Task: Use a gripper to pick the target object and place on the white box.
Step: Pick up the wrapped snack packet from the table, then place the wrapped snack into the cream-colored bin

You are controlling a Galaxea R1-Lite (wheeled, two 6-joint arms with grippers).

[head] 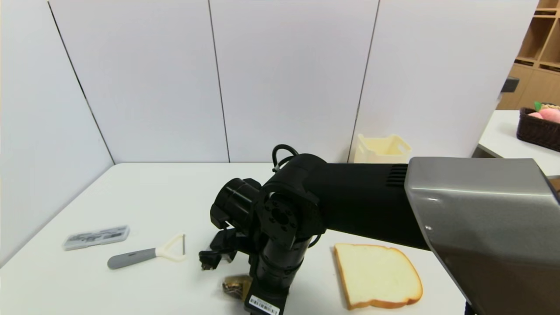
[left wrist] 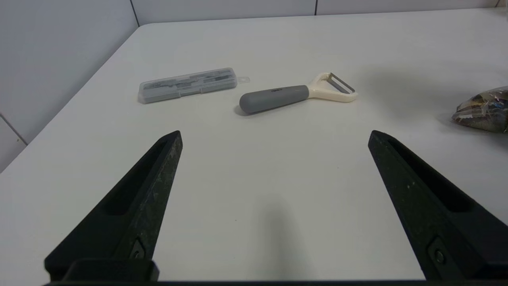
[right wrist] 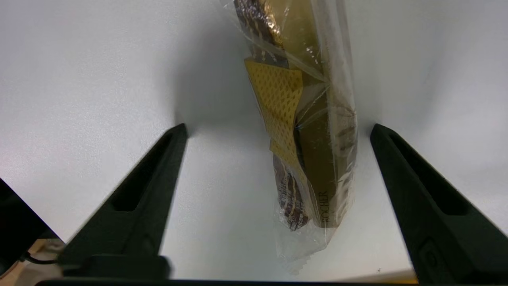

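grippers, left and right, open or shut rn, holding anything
Left gripper: open, holding nothing, above the table.
Right gripper: open, holding nothing yet, its fingers on either side of the clear chocolate pack.

Your right gripper (right wrist: 279,129) hangs low, its two black fingers (right wrist: 152,174) parted on either side of the gap — tips level with each other, neither touching the other. Above the pincer, you have the black wrist (head: 280,262) angled steeply down, and the dark forearm (head: 363,199) reaches away toward your right, ending in the grey arm shell (head: 481,210). Your left gripper (left wrist: 275,139) sits apart from that pincer, off to its left — jaws spread wide, nothing between them.
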